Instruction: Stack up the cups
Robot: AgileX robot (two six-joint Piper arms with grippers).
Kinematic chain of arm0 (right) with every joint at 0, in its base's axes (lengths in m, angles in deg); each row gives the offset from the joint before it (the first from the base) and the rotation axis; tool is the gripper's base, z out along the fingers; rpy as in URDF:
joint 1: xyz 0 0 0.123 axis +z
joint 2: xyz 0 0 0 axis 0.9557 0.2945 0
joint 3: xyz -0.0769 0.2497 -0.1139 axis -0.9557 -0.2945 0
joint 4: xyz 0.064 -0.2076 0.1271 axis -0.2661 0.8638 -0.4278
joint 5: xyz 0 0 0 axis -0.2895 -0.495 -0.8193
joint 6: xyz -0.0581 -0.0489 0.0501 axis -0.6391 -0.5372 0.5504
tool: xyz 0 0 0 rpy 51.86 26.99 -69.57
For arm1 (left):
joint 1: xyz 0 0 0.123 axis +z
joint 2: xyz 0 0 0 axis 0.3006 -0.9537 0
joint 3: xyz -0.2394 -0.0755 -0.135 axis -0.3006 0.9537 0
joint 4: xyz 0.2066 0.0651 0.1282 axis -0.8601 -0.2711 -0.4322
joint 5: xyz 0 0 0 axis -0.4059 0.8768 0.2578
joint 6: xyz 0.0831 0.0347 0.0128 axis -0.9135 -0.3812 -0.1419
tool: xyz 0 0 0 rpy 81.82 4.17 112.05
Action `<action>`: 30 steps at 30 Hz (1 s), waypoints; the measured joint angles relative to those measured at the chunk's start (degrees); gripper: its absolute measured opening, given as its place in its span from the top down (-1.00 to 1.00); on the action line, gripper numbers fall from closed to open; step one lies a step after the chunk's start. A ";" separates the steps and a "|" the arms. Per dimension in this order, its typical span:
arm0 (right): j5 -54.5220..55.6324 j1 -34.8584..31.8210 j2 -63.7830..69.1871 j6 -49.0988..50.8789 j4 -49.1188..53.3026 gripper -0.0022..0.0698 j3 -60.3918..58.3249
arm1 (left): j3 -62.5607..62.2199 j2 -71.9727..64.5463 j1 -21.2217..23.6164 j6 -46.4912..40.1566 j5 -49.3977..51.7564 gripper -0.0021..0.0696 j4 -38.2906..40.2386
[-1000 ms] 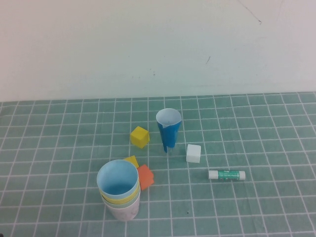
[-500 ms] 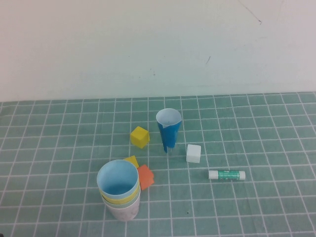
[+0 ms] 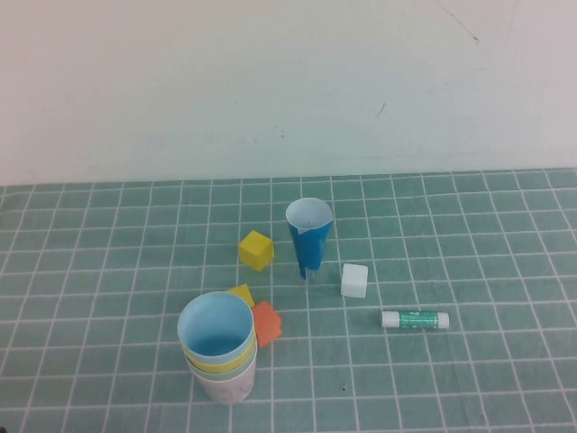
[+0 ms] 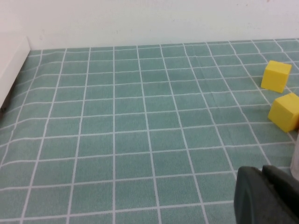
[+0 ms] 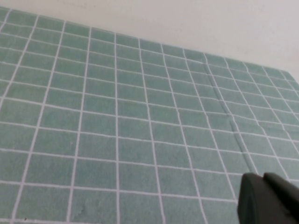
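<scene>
Nearest the worktop's (image 3: 469, 379) front edge, left of centre, stood the cups (image 3: 217, 347) nested upright in one stack: the light blue cup (image 3: 215, 327) on top with its mouth open, a yellow rim and a pale green rim showing just beneath it, and a pale pinkish cup at the bottom. Tucked against the stack's far right side lay an orange block (image 3: 266, 322) and, touching it, a small yellow block (image 3: 240, 294).

To the right, well apart from the stack, a glue stick (image 3: 415, 319) lay on its side, with bare checked mat between it and the front and right edges. A little farther in, a white cube (image 3: 354, 280) sat just right of a narrow dark blue cone cup (image 3: 308, 234) with a white inside, standing upright near the middle. A second yellow block (image 3: 255, 250) sat just left of the cone. Behind these, the mat ran clear to the pale wall along the far edge, and the whole left side lay open too.

Neither arm showed in the high view. The left pincer (image 4: 268, 196) hung low over the mat, fingers together and holding nothing, with two yellow blocks beyond it. The right pincer (image 5: 268, 199) was likewise closed and empty above bare mat.
</scene>
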 joint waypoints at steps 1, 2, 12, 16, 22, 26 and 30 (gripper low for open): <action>0.00 0.70 0.00 0.00 0.00 0.94 0.00 | 0.00 0.00 0.00 0.00 0.00 0.95 0.00; 0.00 1.41 0.00 0.00 0.00 0.94 0.00 | 0.00 0.00 0.00 0.00 0.00 0.95 0.00; 0.10 2.58 0.00 14.73 0.20 0.94 0.00 | 0.00 0.00 0.00 0.00 0.00 0.95 0.00; 0.10 3.33 0.00 18.21 1.05 0.94 0.00 | 0.00 0.00 0.00 0.00 0.00 0.95 0.00; 0.10 5.62 0.00 19.08 1.92 0.94 0.00 | 0.00 0.00 0.00 0.00 0.00 0.95 0.00; 0.10 5.89 0.00 19.21 2.17 0.94 0.00 | 0.00 0.00 0.00 0.00 0.00 0.95 0.00; 0.10 5.89 0.00 19.09 2.29 0.94 0.00 | 0.00 0.00 0.00 0.00 0.00 0.95 0.00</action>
